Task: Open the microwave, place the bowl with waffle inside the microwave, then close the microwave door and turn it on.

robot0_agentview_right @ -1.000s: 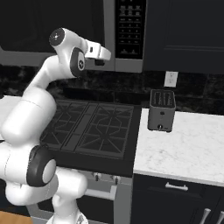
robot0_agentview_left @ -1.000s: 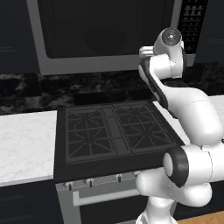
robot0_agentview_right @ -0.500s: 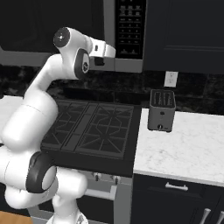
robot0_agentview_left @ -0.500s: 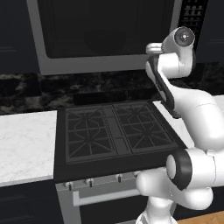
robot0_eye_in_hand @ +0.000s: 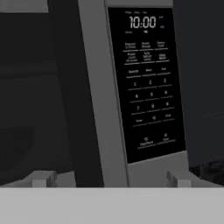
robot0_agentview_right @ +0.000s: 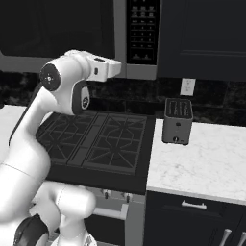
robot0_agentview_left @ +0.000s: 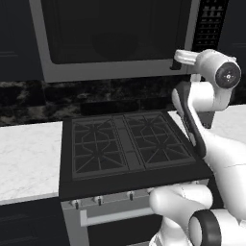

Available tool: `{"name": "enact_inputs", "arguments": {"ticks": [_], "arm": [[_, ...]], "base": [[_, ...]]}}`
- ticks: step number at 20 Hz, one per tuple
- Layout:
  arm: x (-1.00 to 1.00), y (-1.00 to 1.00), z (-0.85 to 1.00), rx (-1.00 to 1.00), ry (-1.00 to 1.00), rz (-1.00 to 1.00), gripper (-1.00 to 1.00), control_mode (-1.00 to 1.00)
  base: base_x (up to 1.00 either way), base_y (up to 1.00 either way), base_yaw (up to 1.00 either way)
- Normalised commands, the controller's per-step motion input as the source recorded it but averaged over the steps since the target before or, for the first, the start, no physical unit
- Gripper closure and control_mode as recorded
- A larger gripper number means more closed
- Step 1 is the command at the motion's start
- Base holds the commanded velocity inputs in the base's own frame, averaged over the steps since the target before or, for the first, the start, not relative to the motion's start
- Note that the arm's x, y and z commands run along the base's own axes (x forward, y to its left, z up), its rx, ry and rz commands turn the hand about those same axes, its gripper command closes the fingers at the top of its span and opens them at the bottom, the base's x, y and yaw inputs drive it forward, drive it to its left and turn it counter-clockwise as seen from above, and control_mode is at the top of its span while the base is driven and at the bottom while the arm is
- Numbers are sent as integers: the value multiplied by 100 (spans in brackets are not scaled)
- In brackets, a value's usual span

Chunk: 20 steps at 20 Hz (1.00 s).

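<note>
The microwave door [robot0_agentview_left: 120,33] was shut, so opening it was the step in hand. The claw [robot0_eye_in_hand: 109,179] was open, empty, near the door's right edge. Next, I think it needed to grab the handle [robot0_eye_in_hand: 72,96] and pull.

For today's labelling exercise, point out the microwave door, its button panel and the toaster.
microwave door [robot0_agentview_left: 115,33], left base view, black glass.
button panel [robot0_eye_in_hand: 146,83], hand view, keypad middle.
toaster [robot0_agentview_right: 177,122], right base view, front face.

I see the microwave [robot0_agentview_left: 115,41] mounted above the stove — a wide silver-grey box with a black glass front. Its microwave door [robot0_eye_in_hand: 39,92] sits shut, flush with the frame, the dark vertical handle bar [robot0_eye_in_hand: 68,94] along its right edge. Beside it, the narrow black button panel [robot0_eye_in_hand: 146,83] reads 10:00.
</note>
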Motion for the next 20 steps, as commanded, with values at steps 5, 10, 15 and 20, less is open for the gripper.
{"name": "enact_inputs", "arguments": {"ticks": [5, 10, 15, 20], "arm": [[-83, -60, 21, 59, 2, -1, -100, -100], [-42, -61, 2, 57, 7, -2, -100, -100], [-36, -26, 0, 58, 2, -7, -100, -100], [-42, 0, -39, 62, -9, -5, -100, -100]], "base": [[0, 0, 0], [0, 0, 0], [0, 0, 0], [0, 0, 0]]}}
